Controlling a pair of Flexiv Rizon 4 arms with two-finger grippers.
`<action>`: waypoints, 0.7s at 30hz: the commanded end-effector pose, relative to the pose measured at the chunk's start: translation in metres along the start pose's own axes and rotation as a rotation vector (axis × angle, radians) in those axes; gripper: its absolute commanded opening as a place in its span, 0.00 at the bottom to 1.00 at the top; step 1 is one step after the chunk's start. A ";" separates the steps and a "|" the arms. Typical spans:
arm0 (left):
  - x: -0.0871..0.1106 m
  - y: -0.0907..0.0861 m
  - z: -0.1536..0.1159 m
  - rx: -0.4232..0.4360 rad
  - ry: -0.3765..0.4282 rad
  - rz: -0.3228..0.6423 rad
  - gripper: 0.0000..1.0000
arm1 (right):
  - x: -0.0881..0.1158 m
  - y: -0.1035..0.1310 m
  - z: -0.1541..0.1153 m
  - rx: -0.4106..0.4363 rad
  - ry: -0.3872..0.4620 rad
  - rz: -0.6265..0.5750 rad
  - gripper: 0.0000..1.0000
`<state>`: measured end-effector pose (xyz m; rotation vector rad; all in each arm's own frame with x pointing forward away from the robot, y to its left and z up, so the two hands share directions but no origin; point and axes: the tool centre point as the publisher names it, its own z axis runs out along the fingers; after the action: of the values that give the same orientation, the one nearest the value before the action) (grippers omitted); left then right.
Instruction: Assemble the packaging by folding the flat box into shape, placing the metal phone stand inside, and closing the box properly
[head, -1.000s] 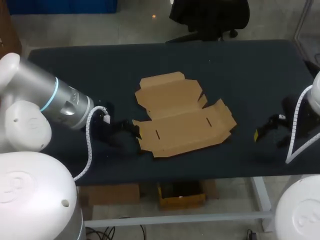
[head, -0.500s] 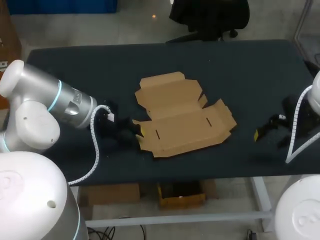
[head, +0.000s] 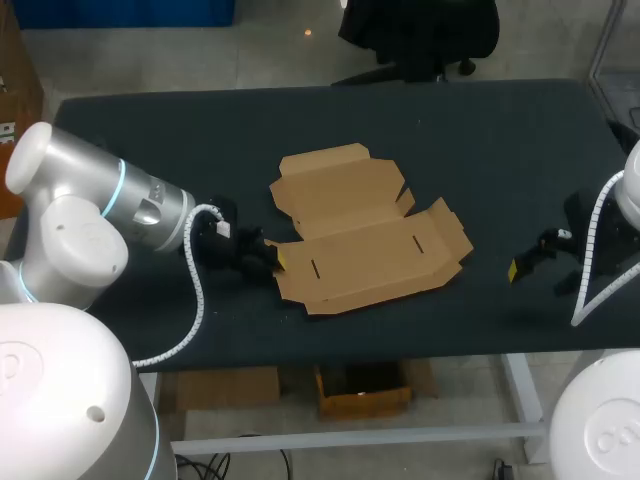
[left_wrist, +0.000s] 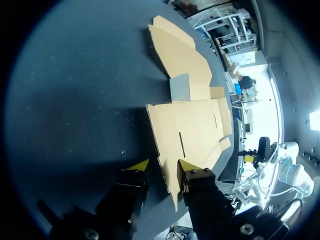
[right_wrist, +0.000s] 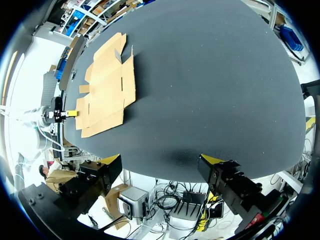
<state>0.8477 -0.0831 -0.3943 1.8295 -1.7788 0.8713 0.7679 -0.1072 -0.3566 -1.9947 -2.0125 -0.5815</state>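
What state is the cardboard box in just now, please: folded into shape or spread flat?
Spread flat. The cardboard box lies unfolded on the table, its panels spread out and no walls formed.

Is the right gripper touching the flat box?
No, the right gripper sits near the right edge of the table, well apart from the flat box.
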 end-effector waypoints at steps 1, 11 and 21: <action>-0.002 -0.005 0.006 -0.007 -0.004 -0.005 0.24 | -0.001 0.000 -0.003 0.005 0.008 -0.001 1.00; -0.002 -0.011 0.002 -0.017 -0.044 -0.006 0.00 | -0.001 0.000 -0.003 0.005 0.008 -0.001 1.00; -0.001 -0.019 -0.018 -0.026 -0.108 0.034 0.00 | -0.001 0.000 -0.003 0.005 0.008 -0.001 1.00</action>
<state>0.8649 -0.0721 -0.3889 1.8586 -1.8671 0.7976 0.7683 -0.1073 -0.3567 -1.9942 -2.0120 -0.5806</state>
